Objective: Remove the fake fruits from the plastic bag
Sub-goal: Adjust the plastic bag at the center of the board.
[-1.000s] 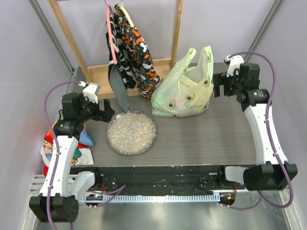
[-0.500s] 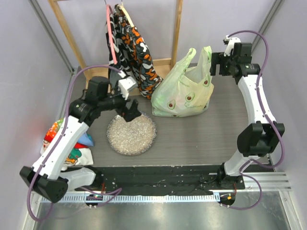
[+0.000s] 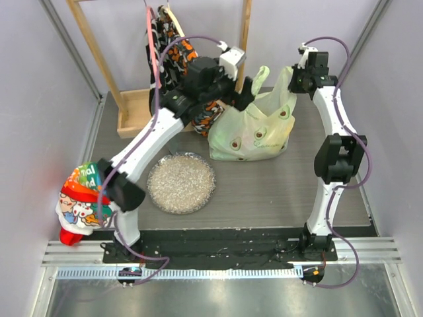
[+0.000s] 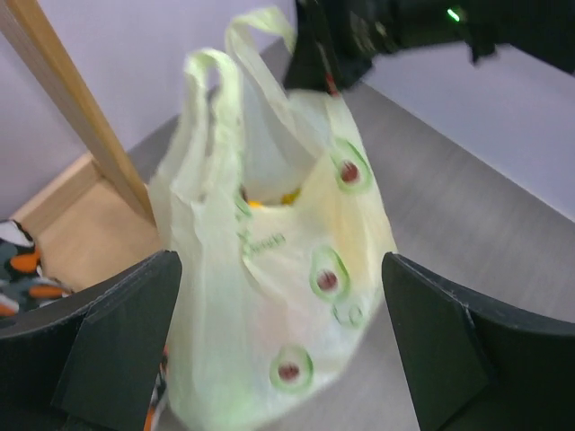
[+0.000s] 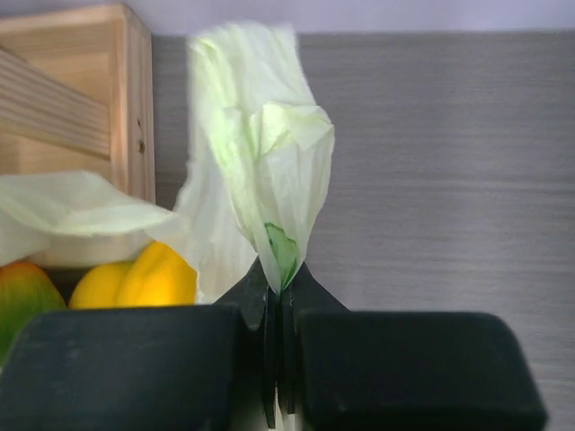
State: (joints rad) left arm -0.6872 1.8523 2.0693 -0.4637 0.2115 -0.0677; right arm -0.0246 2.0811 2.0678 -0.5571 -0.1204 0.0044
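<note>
The pale-green plastic bag [image 3: 254, 129] with avocado prints stands at the back of the table, its two handle loops up. My right gripper [image 3: 295, 76] is at the right handle and shut on it; in the right wrist view the gathered handle [image 5: 269, 171] rises out of the closed jaws of the right gripper [image 5: 281, 278]. My left gripper [image 3: 248, 92] hangs open just left of the bag's top. In the left wrist view the bag [image 4: 269, 296] lies ahead, framed by the spread fingers [image 4: 126, 341]. Fake fruits show inside the bag: a yellow one [image 5: 135, 278] and a red-green one [image 5: 22, 296].
A round glittery dish [image 3: 181, 183] sits at the table's front left. Behind the bag stand a wooden rack [image 3: 135, 109] and its post [image 4: 76, 108], with a patterned black-orange cloth [image 3: 178, 59] hanging from it. A colourful soft toy [image 3: 82, 198] rests at the left edge.
My left arm swung from the table's left side across to the bag's top, still open. My right gripper moved in to the right handle and shut on it.
</note>
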